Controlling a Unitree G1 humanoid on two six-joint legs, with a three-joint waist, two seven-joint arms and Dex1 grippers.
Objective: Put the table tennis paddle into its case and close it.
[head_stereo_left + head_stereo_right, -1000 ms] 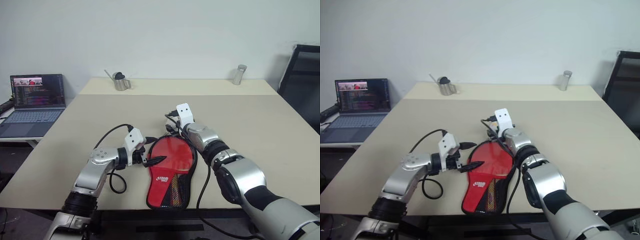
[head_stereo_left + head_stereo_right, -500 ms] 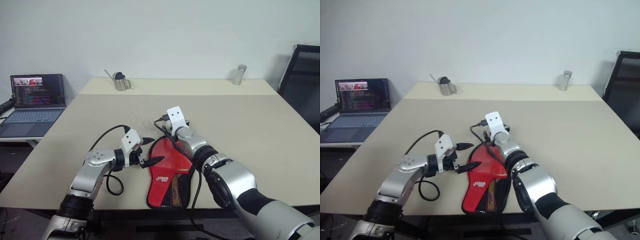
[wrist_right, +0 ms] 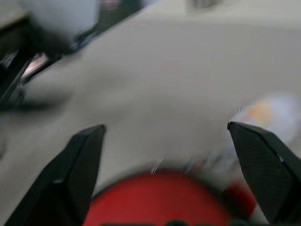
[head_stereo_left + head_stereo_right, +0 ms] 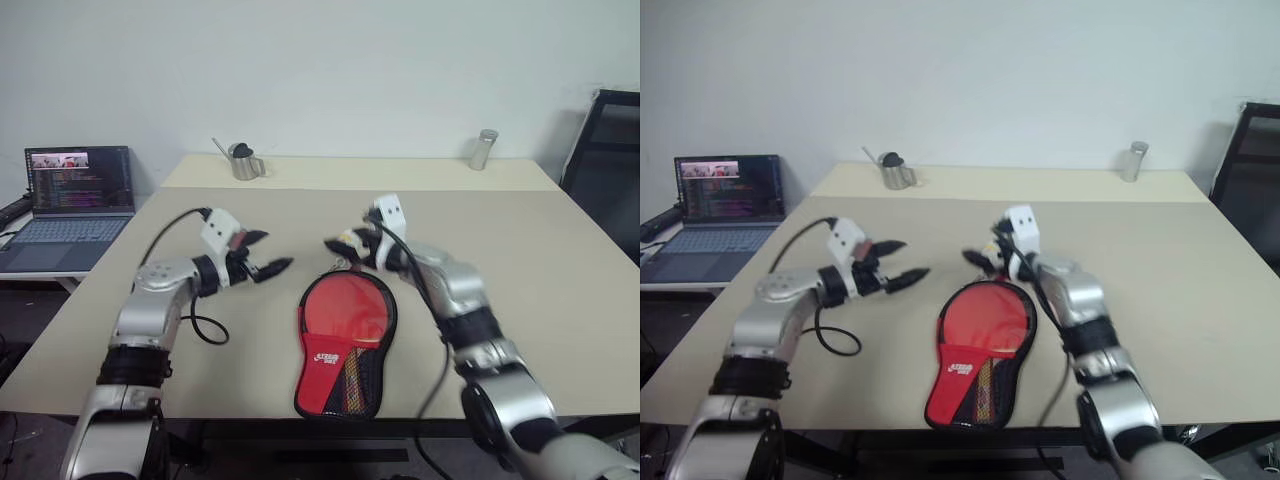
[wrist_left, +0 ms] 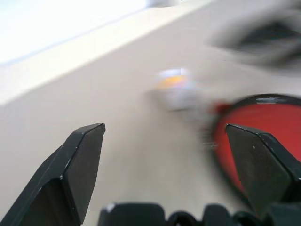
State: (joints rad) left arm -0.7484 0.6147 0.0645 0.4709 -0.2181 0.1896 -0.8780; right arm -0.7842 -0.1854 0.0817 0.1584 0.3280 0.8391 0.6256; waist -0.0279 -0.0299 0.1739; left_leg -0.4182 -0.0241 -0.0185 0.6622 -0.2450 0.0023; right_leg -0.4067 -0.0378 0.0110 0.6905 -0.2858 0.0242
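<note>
Now my left end effector (image 4: 268, 254) hangs above the worktop (image 4: 560, 270), to the left of the case (image 4: 343, 335), with its two black fingers spread wide and nothing between them. My right end effector (image 4: 338, 248) is just behind the round end of the case, also wide open and empty – neither of them touches anything.

The case lies shut near the front edge of the worktop, red outside, with a white logo and a black mesh pocket toward the narrow end. The table tennis paddle (image 4: 987, 318) seems to rest already inside it, its red face up, but red on red makes the border hard to tell. The handle I cannot make out clearly under the mesh.

I judge the case soft and light – it will bend and slide if I push on one side only. So I think one end effector should press the lower half down, and the other should look for the zip
</note>
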